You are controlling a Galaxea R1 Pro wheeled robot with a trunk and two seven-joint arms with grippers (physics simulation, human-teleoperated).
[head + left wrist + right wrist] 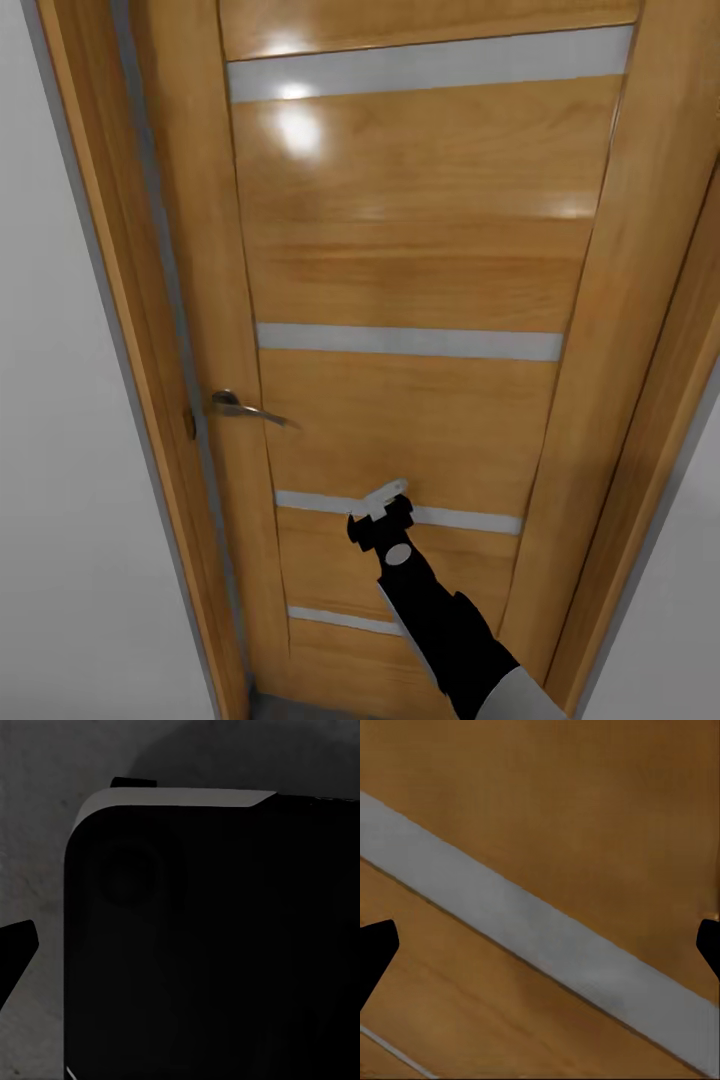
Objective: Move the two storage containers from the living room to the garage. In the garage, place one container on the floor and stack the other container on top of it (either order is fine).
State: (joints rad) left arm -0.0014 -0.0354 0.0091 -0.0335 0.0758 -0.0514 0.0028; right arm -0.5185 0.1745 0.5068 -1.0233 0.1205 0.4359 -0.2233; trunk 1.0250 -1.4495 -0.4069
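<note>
My right arm reaches up and forward from the lower right of the head view, its black forearm narrowing to a wrist with a pale round disc on it. The right gripper sits at the end, black fingers with a pale bar across them. In the right wrist view I see its two dark fingertips at opposite edges of the picture, well apart, nothing between them, so the jaws stand wide. In the left wrist view one dark fingertip of my left gripper pokes in at the edge, beside a big black rounded part of my own body; how those jaws stand I cannot tell.
</note>
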